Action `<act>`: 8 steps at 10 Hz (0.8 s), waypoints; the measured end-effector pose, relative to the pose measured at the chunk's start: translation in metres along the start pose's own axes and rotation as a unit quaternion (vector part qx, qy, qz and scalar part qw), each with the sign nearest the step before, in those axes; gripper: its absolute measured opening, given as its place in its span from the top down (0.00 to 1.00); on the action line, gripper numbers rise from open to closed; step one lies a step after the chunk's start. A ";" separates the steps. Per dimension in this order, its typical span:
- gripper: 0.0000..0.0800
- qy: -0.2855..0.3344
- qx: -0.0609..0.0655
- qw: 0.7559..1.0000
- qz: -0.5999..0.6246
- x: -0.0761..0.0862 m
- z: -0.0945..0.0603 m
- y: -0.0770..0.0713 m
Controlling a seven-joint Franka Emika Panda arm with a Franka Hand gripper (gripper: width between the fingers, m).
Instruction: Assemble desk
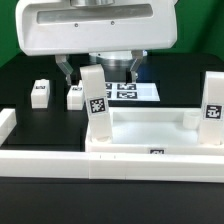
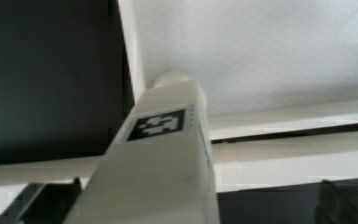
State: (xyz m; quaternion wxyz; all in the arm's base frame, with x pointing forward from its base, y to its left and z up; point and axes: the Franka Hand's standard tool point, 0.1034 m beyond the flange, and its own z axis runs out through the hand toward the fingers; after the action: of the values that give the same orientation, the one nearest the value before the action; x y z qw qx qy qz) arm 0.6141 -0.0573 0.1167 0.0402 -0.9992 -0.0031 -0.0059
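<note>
White tabletop (image 1: 150,135), two upright legs (image 1: 95,106) on its corners; loose legs (image 1: 40,92) beside

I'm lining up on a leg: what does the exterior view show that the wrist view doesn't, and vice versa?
Exterior only: two loose legs, the marker board, a second upright leg. Wrist only: the near leg's far side, with the tag on it close up. Both: the open gripper, the near upright leg and the tabletop.
</note>
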 end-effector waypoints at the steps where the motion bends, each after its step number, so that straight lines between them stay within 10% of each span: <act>1: 0.19 0.000 0.000 1.000 -0.025 0.000 0.000 0.000; 5: 0.64 0.000 0.000 1.000 -0.024 0.000 0.000 0.001; 8: 0.64 0.000 0.002 1.000 -0.012 0.000 0.000 0.002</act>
State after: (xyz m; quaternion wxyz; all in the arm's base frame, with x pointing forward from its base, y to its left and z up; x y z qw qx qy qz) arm 0.6137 -0.0592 0.1165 0.0420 -0.9990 -0.0146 -0.0064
